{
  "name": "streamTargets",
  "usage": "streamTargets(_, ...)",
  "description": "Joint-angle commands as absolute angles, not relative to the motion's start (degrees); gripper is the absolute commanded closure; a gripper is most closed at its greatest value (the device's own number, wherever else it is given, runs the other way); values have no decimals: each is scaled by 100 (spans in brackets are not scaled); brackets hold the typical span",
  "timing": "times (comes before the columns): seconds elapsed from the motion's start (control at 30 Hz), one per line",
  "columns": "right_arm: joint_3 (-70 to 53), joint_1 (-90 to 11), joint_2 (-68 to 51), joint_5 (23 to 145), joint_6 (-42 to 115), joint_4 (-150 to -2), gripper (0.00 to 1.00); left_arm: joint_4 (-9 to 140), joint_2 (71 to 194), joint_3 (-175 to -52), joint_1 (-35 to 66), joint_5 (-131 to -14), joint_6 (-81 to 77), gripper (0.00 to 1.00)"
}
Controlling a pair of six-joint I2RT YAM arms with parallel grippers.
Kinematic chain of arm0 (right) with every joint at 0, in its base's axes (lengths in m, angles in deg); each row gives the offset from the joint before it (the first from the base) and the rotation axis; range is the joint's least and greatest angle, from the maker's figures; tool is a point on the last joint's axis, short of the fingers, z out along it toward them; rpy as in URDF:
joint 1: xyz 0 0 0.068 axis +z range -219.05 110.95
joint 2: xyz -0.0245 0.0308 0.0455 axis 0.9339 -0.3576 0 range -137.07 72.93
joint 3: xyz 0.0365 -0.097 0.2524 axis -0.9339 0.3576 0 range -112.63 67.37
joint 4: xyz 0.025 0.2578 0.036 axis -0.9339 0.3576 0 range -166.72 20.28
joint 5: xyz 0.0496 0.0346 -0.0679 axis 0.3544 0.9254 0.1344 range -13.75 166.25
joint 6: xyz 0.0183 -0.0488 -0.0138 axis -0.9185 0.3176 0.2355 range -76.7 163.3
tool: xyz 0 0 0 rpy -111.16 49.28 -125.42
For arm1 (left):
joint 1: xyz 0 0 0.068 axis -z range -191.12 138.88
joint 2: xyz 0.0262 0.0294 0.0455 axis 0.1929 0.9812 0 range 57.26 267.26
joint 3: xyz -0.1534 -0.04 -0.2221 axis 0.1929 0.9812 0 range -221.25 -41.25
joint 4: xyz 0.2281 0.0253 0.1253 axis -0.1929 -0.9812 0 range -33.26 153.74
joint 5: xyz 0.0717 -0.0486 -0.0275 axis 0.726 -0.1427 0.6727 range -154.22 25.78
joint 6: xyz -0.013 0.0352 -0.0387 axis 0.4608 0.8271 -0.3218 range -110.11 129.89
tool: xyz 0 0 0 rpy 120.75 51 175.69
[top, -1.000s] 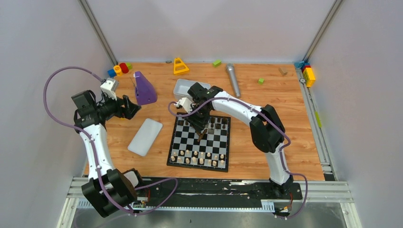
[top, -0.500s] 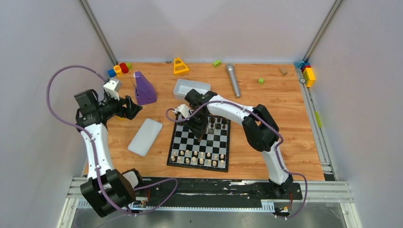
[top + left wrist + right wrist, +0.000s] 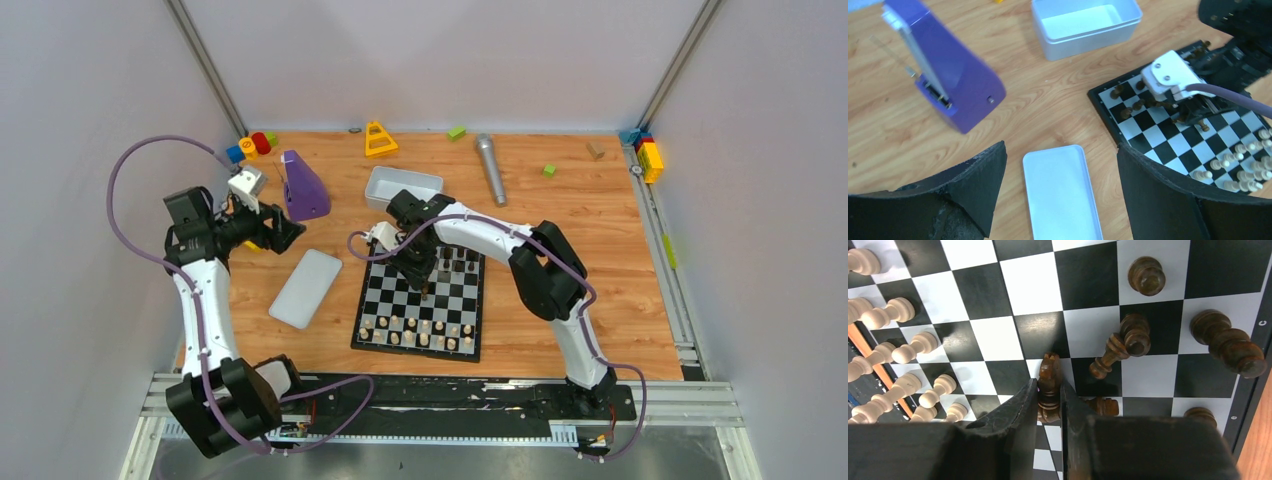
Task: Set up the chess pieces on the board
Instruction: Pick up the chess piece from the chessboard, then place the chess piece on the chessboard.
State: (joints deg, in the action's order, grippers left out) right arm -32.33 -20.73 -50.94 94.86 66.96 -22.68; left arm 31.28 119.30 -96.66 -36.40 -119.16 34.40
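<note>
A wooden worktop [image 3: 610,260] seen from above, with two robot arms. At far left, the left tool [image 3: 283,230] hangs in the air with its fingers spread wide, gripping nothing. Just beyond it stands a purple metronome [image 3: 303,188]. A white lid [image 3: 306,288] lies flat to the tool's right, near the board's left edge. Behind the board sits a white tray [image 3: 402,186].

The board [image 3: 441,301] lies at centre. Pale pieces [image 3: 420,333] stand in two rows along its near edge. Dark pieces [image 3: 462,262] are gathered at the far edge, some upright, and one [image 3: 1108,360] lies tipped over.

The right tool [image 3: 1049,390] reaches down over the far half of the board, its fingers pressed against either side of a dark knight [image 3: 1049,371]. Whether the knight's base touches the board is hard to tell.

Further right, a grey microphone [image 3: 489,168] lies on the wood, and coloured blocks [image 3: 649,155] sit in the far right corner.
</note>
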Motion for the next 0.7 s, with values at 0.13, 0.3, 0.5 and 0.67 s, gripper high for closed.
streamTargets(0.13, -3369, -2404, -4463, 10782, 6850, -2350, 99, 2826, 11973, -9563, -2665, -12736, 4711, 17)
streamTargets(0.3, -3142, -2769, -4127, 11917, 6979, -2658, 100, 2825, 12280, -9455, -1711, -13026, 5383, 23)
streamTargets(0.5, -2641, -3062, -3769, 12756, 7031, -3136, 100, 2987, 12963, -9695, -523, -13014, 5723, 31)
streamTargets(0.67, -2481, -3196, -3542, 13255, 7079, -3260, 100, 3326, 13465, -9975, 202, -12871, 5687, 32)
